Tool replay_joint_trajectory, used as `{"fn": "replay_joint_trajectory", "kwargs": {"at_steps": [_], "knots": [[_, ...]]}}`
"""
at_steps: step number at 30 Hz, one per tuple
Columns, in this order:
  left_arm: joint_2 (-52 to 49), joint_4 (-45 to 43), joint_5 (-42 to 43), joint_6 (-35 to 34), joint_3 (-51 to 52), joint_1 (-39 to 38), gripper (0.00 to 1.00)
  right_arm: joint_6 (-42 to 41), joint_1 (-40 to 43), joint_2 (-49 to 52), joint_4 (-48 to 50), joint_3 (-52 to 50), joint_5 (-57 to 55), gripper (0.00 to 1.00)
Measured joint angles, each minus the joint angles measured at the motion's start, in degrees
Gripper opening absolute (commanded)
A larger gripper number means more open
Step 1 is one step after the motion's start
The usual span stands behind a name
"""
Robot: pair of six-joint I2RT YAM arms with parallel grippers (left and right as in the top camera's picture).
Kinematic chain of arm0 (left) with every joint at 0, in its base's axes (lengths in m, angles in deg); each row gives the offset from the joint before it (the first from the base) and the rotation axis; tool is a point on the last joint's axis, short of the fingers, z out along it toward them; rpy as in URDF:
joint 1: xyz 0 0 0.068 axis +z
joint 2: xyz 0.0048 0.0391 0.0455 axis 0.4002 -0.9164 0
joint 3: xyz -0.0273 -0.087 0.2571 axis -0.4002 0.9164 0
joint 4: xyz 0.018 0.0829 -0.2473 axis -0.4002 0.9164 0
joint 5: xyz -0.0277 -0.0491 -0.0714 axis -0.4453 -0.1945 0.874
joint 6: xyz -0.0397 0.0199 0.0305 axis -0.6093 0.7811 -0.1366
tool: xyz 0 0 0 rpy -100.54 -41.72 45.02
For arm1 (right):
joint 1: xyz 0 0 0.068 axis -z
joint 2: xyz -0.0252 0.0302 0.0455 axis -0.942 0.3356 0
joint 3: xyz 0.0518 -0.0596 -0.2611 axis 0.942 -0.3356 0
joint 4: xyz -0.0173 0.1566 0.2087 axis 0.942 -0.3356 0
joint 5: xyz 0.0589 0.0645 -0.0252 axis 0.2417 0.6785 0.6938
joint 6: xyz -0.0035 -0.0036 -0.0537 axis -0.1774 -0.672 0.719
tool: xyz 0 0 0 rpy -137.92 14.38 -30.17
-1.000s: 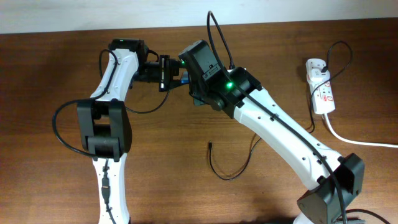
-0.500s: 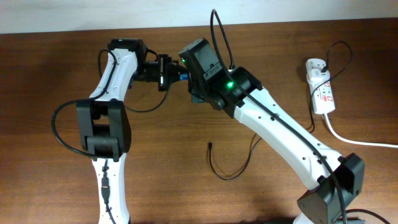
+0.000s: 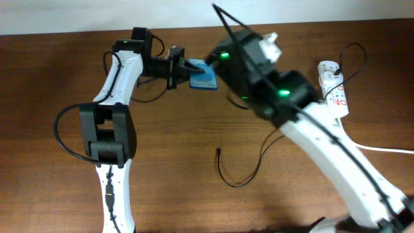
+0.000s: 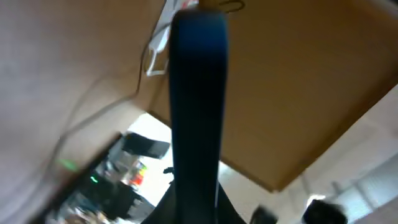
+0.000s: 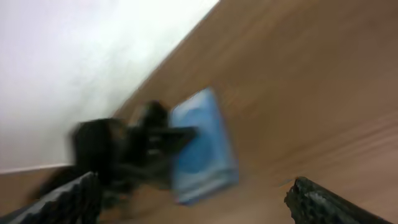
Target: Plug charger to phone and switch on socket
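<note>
left gripper (image 3: 187, 66): clamped on the phone (image 3: 206, 79), upper centre.
phone: long axis runs front to back, free end away from our left arm.
charger (image 3: 219, 152): tip lies mid-frame, well below the phone.
right gripper (image 5: 196, 182): jaws wide, empty; we judge it free to fetch the tip.

Far right on the desk (image 3: 52, 77): socket (image 3: 333, 90). Mid-desk, toward the front: charger (image 3: 236, 176). Further back, left of centre: phone (image 3: 202, 79), in the left claw (image 3: 192, 67), well apart from both.

Phone (image 4: 198, 93) edge-on mid-frame, blurry, w/ wood table (image 4: 298, 81) behind.
</note>
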Motion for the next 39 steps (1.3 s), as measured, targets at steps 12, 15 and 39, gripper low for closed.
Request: {"fn": "replay_joint_trajectory", "kwargs": {"at_steps": [12, 15, 39], "knots": [[17.22, 3.26, -24.22, 35.32, -0.74, 10.71, 0.00, 21.20, 3.21, 5.55, -9.14, -24.48, 15.76, 0.98], [17.14, 4.59, -32.72, 35.52, -0.63, 10.60, 0.00, 21.90, 0.07, 6.16, 3.54, -36.72, 25.53, 0.98], [17.14, 4.74, -34.86, 35.52, -0.63, 10.10, 0.00, 16.96, -3.26, 15.17, 18.49, -38.82, 23.30, 0.32]]}}
